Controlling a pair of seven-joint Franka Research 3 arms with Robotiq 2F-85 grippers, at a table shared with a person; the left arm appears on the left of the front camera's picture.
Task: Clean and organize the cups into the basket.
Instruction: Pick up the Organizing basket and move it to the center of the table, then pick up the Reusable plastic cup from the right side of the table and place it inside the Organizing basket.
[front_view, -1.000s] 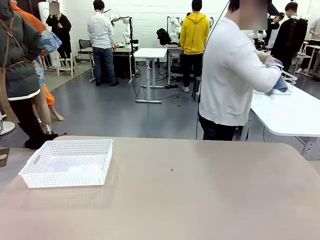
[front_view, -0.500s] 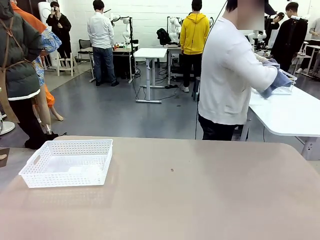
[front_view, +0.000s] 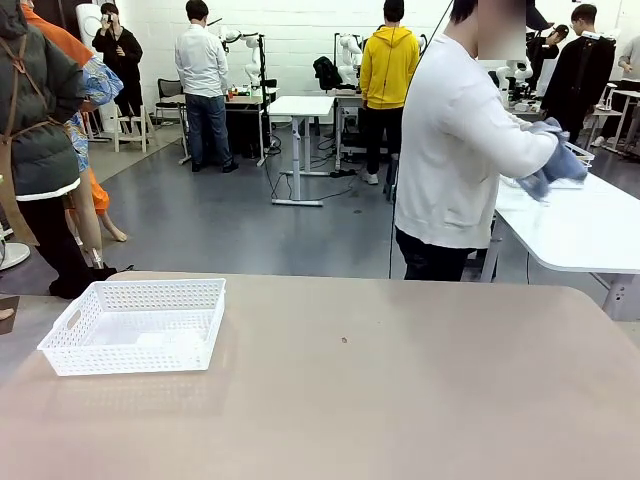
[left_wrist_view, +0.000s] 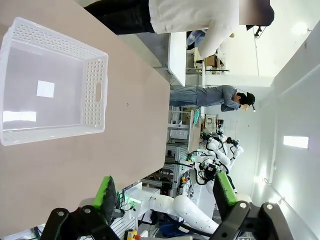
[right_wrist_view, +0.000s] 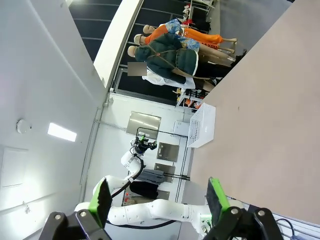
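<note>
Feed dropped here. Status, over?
Left gripper, right gripper: jaws open, empty. Basket empty, left side. Person at white table, holding cloth.

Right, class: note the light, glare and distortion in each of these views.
Front view: even, soft light; a faint shadow beside the basket on the table. Left wrist view: rolled sideways, basket rim bowed by the wide lens, bright patches of reflected light on its floor. Right wrist view: also rolled; a ceiling lamp glares white.
</note>
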